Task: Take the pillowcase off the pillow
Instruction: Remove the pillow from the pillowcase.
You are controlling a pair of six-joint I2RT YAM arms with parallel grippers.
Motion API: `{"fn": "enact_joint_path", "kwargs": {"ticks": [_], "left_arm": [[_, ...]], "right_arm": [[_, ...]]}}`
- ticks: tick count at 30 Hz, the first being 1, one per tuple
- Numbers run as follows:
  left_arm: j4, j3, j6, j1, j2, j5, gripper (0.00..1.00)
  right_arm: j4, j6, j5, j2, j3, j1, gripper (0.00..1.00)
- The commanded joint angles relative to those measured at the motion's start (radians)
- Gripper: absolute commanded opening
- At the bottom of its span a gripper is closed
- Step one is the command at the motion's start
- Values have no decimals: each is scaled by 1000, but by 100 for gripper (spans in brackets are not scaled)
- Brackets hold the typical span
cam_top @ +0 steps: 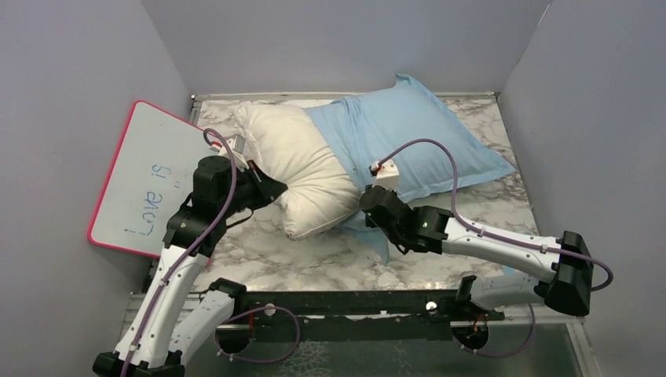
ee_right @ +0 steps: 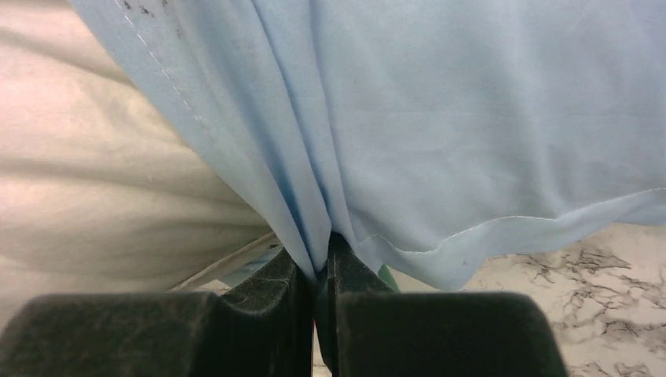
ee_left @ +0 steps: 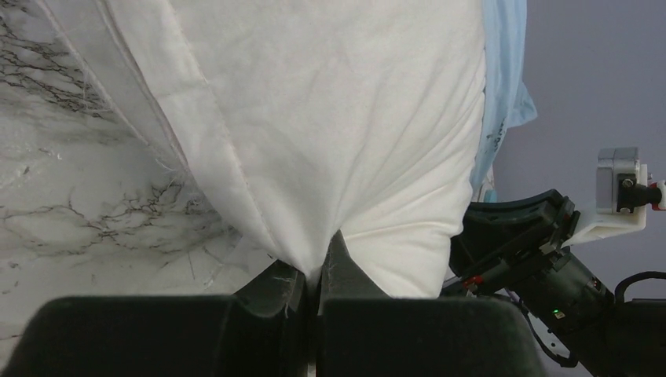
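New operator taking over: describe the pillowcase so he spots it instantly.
On the marble table, a pillow lies across the far half. The pillowcase is the thin light blue cover on its right end; the pillow's bare left end is cream-white.

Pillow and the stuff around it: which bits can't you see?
- Top view: the pillow has its right end hidden inside the pillowcase.
- Top view: part of the whiteboard is hidden by the left arm.
- Left wrist view: pillow cut off by the top edge.
- Right wrist view: pillowcase cut off at top and right edges.
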Motion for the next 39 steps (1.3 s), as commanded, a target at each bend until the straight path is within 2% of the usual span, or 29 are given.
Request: {"fn": "enact_joint_path", "kwargs": {"ticks": [1, 2, 5, 6, 7, 9, 11, 15, 16, 18, 19, 21, 23, 28, 31, 33, 36, 37, 39], "left_arm": [[97, 98, 27, 13, 2, -60, 0], [115, 93, 15, 13, 5, -35, 0], [165, 64, -32, 13, 3, 2, 0], [179, 53, -45, 13, -2, 7, 0], [189, 45, -56, 12, -5, 9, 0], [208, 32, -79, 12, -13, 12, 0], [225, 22, -100, 12, -23, 17, 0], [248, 12, -122, 12, -31, 21, 0], [251, 10, -126, 12, -31, 21, 0], [261, 5, -135, 12, -32, 22, 0], [264, 2, -138, 12, -31, 21, 0], [270, -5, -146, 12, -31, 15, 0], [283, -12, -161, 12, -32, 13, 0], [309, -28, -186, 12, -40, 16, 0], [296, -8, -159, 12, -38, -1, 0], [273, 28, -127, 12, -25, -25, 0], [215, 117, -37, 12, 20, -70, 0], [192, 152, -8, 12, 37, -90, 0], [160, 218, 44, 12, 72, -117, 0]], "right_arm": [[-156, 16, 17, 3, 29, -12, 13], [-122, 38, -60, -11, 25, -12, 17], [92, 62, -305, -69, -46, -12, 45], [157, 88, -359, -85, -74, -12, 56], [213, 116, -410, -95, -101, -12, 63], [295, 149, -452, -89, -129, -13, 68], [309, 174, -440, -56, -124, -12, 69], [342, 188, -422, 36, -107, -11, 67], [364, 184, -426, 49, -106, -11, 64], [393, 187, -433, 67, -98, -11, 49], [404, 193, -441, 71, -95, -11, 46], [444, 206, -451, 70, -103, -10, 46], [462, 229, -426, 70, -114, -6, 54], [457, 253, -200, 63, -119, 0, 54], [446, 184, -80, 61, -95, 0, 35], [426, 113, -40, 64, -87, 0, 26], [392, 18, -51, 50, -127, 0, 24], [385, -20, -59, 40, -145, 0, 20], [327, -24, -15, 22, -175, 0, 17]]}}
